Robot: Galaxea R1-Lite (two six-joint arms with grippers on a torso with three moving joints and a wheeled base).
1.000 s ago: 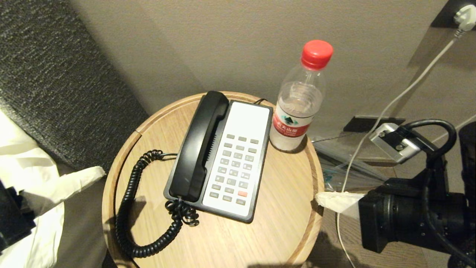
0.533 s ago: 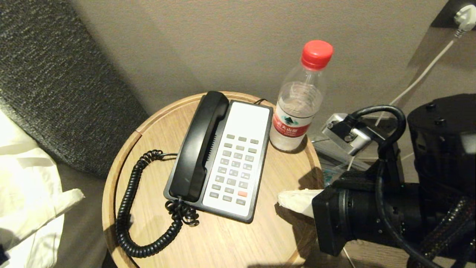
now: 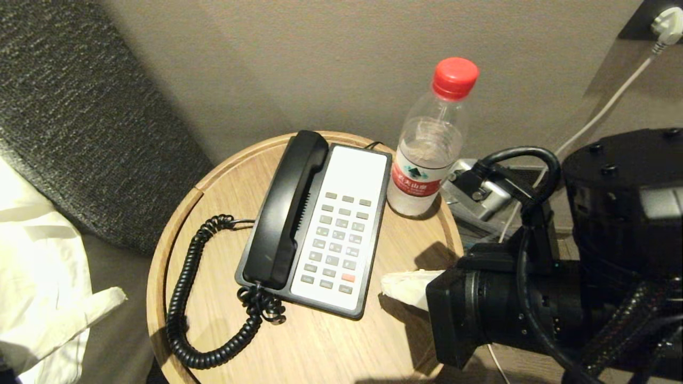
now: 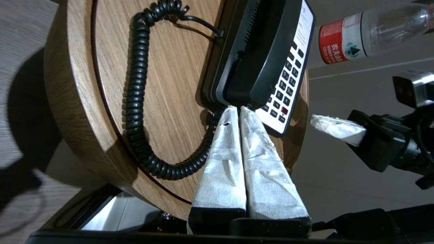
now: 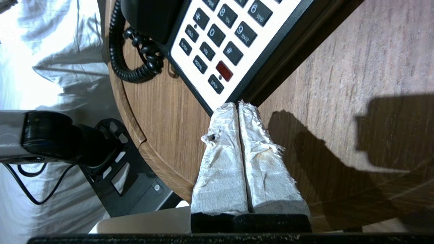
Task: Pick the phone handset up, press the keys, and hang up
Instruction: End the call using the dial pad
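The black phone handset (image 3: 288, 208) lies in its cradle on the left side of the phone base, and its coiled cord (image 3: 181, 298) loops over the round wooden table (image 3: 331, 346). The grey keys (image 3: 336, 240) and one red key (image 3: 348, 278) sit in the white faceplate. My right gripper (image 3: 389, 285) is shut and empty, its white-wrapped fingertips (image 5: 228, 110) just off the base's near right corner, close to the red key (image 5: 224, 70). My left gripper (image 3: 120, 296) is shut and empty, off the table's left edge and pointing at the handset's near end (image 4: 251, 88).
A water bottle (image 3: 427, 154) with a red cap stands at the table's back right, beside the phone base. White bedding (image 3: 37, 266) and a dark headboard (image 3: 80, 117) lie to the left. A white cable (image 3: 603, 106) runs to a wall plug on the right.
My right arm has swung in from the right, over the table edge, toward the phone's near right corner. The left gripper has drawn back down and to the left, away from the table.
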